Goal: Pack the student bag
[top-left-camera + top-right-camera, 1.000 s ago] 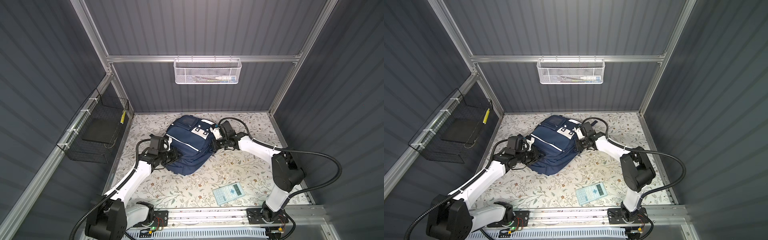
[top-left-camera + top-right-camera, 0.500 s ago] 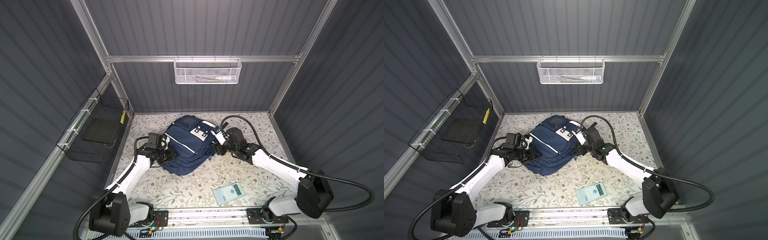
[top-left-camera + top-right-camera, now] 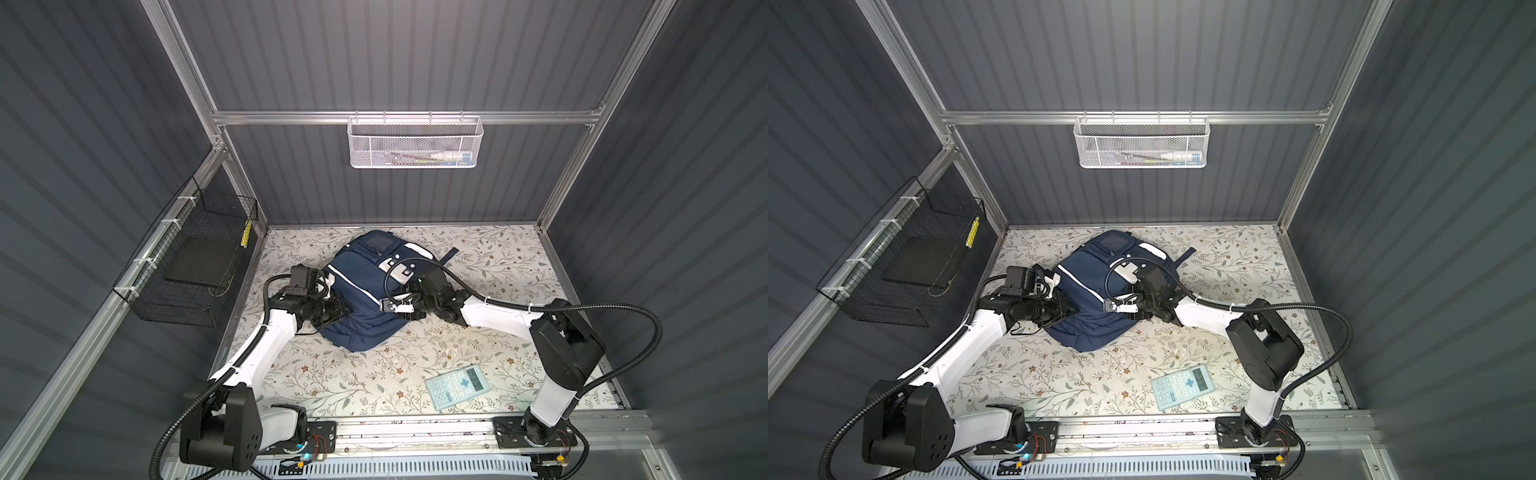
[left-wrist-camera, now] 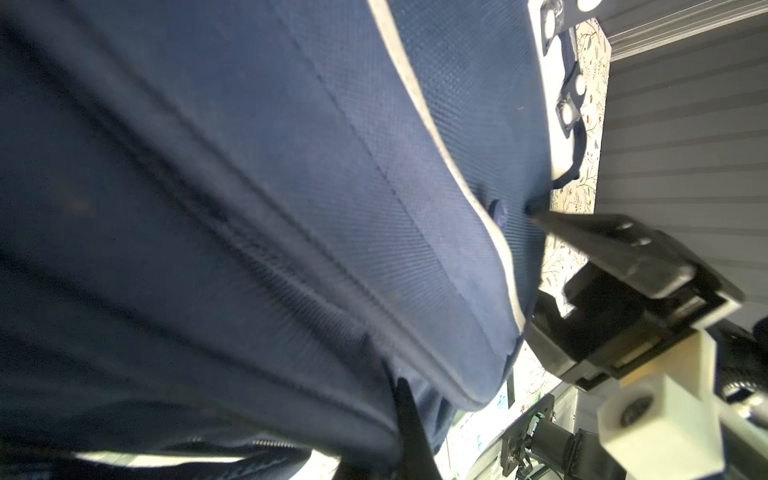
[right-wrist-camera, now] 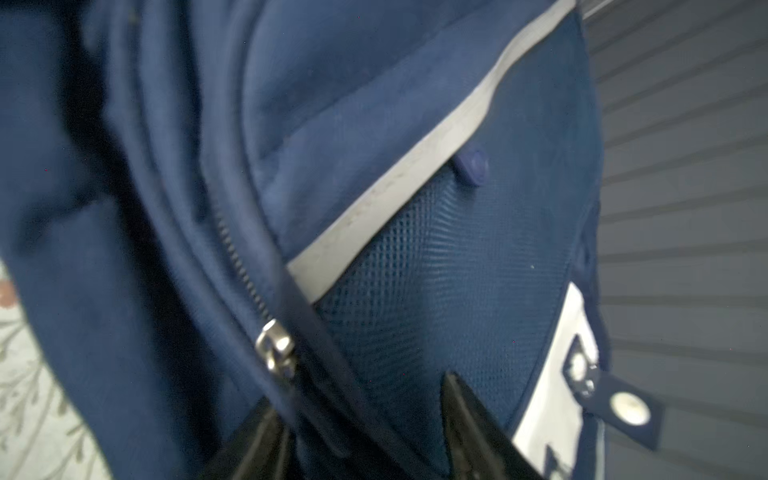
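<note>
calculator, pale blue-green, is lying flat on the floral table cover nearest the front rail, toward the right arm's base and well apart from everything else.

further back, near the middle of the table, the student bag is lying on its back, a navy backpack with white stripe trim, its white buckled flap patch facing up. the left gripper is pressing into the bag's left side with its jaws closed; in the left wrist view a dark fingertip is sitting against a fold of navy fabric, but whether the cloth is actually pinched i cannot tell. the right gripper is reaching in from the right, against the bag's right side near its lower edge. in the right wrist view its two dark fingers are standing partly apart, straddling a ridge of fabric beside the mesh pocket and a silver zipper pull; the jaws are closing on it.

beyond the bag, a black wire basket is hanging on the left wall, and a white mesh basket is hanging on the back rail, holding pens.
</note>
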You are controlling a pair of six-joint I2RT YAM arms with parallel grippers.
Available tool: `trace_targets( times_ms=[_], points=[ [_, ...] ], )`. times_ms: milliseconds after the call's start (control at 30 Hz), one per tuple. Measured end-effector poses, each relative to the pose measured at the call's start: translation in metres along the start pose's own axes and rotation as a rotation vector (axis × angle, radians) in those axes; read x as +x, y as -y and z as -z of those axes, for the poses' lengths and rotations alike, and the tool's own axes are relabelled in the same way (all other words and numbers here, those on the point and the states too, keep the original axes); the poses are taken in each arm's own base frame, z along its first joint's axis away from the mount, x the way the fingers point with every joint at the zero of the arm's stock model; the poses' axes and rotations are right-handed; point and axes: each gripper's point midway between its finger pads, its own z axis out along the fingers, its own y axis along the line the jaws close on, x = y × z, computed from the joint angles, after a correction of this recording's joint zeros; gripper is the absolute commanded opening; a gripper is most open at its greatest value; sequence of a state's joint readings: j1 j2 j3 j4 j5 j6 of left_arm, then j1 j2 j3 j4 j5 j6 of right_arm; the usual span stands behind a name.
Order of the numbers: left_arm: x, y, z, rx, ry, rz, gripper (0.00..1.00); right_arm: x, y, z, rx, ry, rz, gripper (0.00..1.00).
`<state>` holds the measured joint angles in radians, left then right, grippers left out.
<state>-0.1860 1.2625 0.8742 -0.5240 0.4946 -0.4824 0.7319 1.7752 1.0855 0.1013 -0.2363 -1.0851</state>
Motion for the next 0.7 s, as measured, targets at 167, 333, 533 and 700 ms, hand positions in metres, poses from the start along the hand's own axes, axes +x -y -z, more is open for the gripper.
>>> trace_targets(
  times_ms=[167,333,533,700],
  points=[
    [-0.001,0.000,0.000,0.003,0.001,-0.002,0.00,-0.002,0.004,0.001,-0.003,0.028,0.036,0.15],
    [-0.002,-0.001,0.001,0.001,0.008,-0.004,0.00,-0.006,0.009,0.005,-0.032,0.028,0.033,0.00],
    [-0.008,-0.005,-0.010,-0.019,-0.025,0.014,0.00,-0.014,-0.005,0.019,-0.016,-0.037,-0.014,0.00],
    [-0.024,-0.004,-0.024,-0.025,-0.057,0.013,0.03,-0.022,-0.023,0.035,-0.020,-0.095,-0.099,0.31]
  ],
)
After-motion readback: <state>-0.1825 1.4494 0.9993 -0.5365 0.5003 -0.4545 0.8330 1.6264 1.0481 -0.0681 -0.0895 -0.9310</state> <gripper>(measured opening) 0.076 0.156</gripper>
